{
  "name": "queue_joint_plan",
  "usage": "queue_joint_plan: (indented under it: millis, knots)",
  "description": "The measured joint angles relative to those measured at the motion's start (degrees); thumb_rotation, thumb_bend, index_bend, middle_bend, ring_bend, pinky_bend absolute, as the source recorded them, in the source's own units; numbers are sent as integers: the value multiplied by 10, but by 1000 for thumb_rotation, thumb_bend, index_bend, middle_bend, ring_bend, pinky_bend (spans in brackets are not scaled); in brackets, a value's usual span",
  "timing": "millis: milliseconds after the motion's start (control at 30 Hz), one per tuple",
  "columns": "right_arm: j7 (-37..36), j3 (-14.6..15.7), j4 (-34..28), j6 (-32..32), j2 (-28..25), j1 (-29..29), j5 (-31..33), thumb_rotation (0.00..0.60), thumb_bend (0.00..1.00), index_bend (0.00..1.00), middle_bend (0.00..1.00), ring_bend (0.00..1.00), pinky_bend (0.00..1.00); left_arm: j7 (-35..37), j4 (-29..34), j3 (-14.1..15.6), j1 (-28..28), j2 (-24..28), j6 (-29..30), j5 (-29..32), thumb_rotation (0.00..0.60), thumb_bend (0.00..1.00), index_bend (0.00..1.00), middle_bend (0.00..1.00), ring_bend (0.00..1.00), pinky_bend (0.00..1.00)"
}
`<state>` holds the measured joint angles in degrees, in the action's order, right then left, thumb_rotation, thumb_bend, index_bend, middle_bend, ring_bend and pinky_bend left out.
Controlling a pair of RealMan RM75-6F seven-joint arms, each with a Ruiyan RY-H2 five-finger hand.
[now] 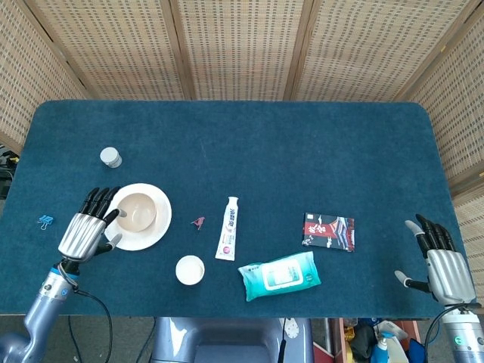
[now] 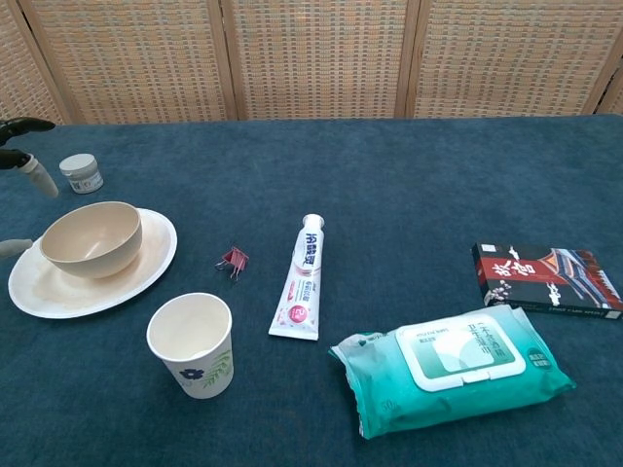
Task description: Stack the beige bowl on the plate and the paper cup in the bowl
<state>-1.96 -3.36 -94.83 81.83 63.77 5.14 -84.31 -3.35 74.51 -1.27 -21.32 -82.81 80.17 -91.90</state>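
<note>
Bowl (image 2: 91, 238) sits upright on the plate (image 2: 146, 274), a bit left of the plate's centre; first stack looks done. Cup (image 2: 191, 343) stands upright on the bench (image 1: 302, 151), just in front of the plate, not yet in the bowl, so the cup step is still to come.

Left hand (image 1: 85, 229) hovers at the plate's left edge, fingers (image 1: 97, 200) spread wide, holding nothing; in the chest view only fingertips (image 2: 35, 173) show at the left border. Right hand (image 1: 442, 265) is at the bench's near right corner, fingers apart, empty, well apart from everything.

Next move, as I judge it: left hand goes to the cup, grips its side wall, lifts it over the bowl rim and sets it down inside. Cup is light and thin-walled, so a hard squeeze could crush it, a loose one could tip it.

Around: clip (image 2: 233, 260) and toothpaste (image 2: 304, 279) right of the plate, wipes (image 2: 453, 370) and a dark box (image 2: 545, 277) further right, a small jar (image 2: 82, 173) behind the plate, a blue clip (image 1: 45, 221) left of the hand. None lies between cup and bowl; the plate rim is close beside the cup and could get nudged.
</note>
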Motion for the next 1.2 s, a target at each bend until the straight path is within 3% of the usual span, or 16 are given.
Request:
queue_joint_plan:
  millis: [333,667,1200]
  knots:
    - [-7,-5,1,5,-4,-3,8,600,143,82,0,0,0,-60,101,14,-27,5,-12,-67,600,256,427,3,0,0]
    - [-14,-11,4,12,-6,-6,13,600,144,82,0,0,0,-88,118,34,-46,-29,-57,-81,600,260,442,4,0,0]
    - [-14,-15,5,18,-4,-9,16,600,144,82,0,0,0,-96,153,62,-47,8,-79,-94,600,261,459,5,0,0]
